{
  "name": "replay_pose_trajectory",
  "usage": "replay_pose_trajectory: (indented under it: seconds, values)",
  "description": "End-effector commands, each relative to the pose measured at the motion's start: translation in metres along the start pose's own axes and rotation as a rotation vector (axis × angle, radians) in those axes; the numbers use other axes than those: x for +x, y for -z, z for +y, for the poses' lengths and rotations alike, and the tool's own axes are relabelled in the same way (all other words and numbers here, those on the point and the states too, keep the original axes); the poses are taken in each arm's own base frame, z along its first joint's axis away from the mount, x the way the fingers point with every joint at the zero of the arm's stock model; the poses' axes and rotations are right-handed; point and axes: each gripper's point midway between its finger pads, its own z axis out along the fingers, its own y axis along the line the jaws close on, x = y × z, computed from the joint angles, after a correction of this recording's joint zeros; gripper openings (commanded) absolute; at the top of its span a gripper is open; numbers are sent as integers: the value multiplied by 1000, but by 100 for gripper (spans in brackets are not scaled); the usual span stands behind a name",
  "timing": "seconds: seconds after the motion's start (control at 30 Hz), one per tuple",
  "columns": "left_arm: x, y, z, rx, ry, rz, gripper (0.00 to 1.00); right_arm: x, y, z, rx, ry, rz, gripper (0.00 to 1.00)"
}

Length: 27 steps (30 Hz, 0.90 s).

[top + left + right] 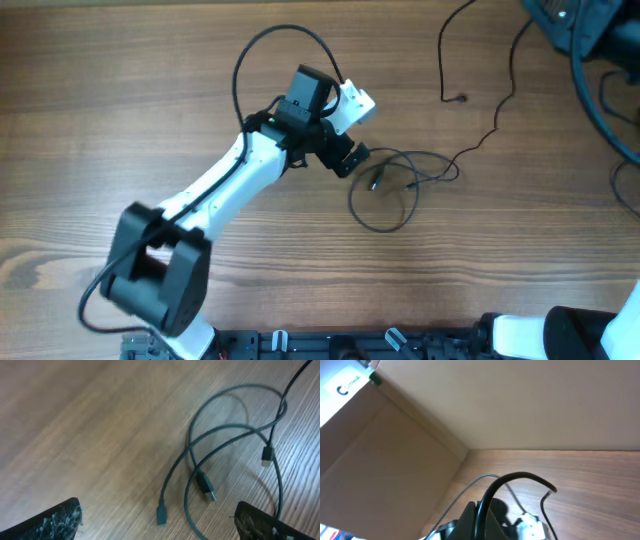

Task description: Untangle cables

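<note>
The cables (pixel 392 186) are thin black cords lying in loose overlapping loops on the wooden table, right of centre. One strand trails up toward the top right. A separate thin cord (pixel 443 60) with a small plug end lies further back. My left gripper (pixel 350 158) is at the left edge of the loops. In the left wrist view the gripper (pixel 157 525) is open wide and empty, well above the table. One small plug end (pixel 161 514) lies below its fingers. A USB plug (pixel 206 486) and another plug (pixel 267 455) lie nearby. My right gripper's fingers are out of view.
Dark equipment with thick black cables (pixel 575 30) sits at the top right corner. The right arm's base (pixel 560 335) is at the bottom right. A cardboard wall (pixel 385 455) shows in the right wrist view behind the left arm (pixel 485 520).
</note>
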Motion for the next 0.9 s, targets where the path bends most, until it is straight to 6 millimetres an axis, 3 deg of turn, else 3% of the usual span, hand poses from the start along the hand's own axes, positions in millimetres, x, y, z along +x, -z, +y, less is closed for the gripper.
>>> replay_pose_trajectory:
  seconds: [0.0, 0.27, 0.47, 0.53, 0.63, 0.67, 0.7, 0.8, 0.87]
  values:
    - [8, -21, -27, 171, 0, 5, 100, 4, 1, 19, -47, 59, 10, 4]
    - [13, -60, -88, 281, -286, 16, 100, 23, -4, 40, -95, 56, 66, 4]
    - [36, -90, -88, 301, -272, 62, 100, 35, 2, 44, -99, 62, 101, 4]
    - [40, -95, -88, 305, -269, 71, 95, 36, 2, 44, -98, 60, 102, 4]
    - [42, -96, -89, 316, -259, 78, 55, 37, 2, 43, -97, 57, 105, 4]
    - [42, -95, -91, 323, -256, 75, 34, 38, 2, 43, -95, 52, 109, 4]
    - [42, -95, -91, 325, -255, 74, 4, 39, 2, 42, -93, 46, 114, 4]
    - [46, -92, -91, 326, -231, 99, 4, 41, 2, 41, -90, 37, 122, 4]
    - [44, -83, -79, 267, -159, 124, 4, 44, 2, 40, -83, 62, 130, 4]
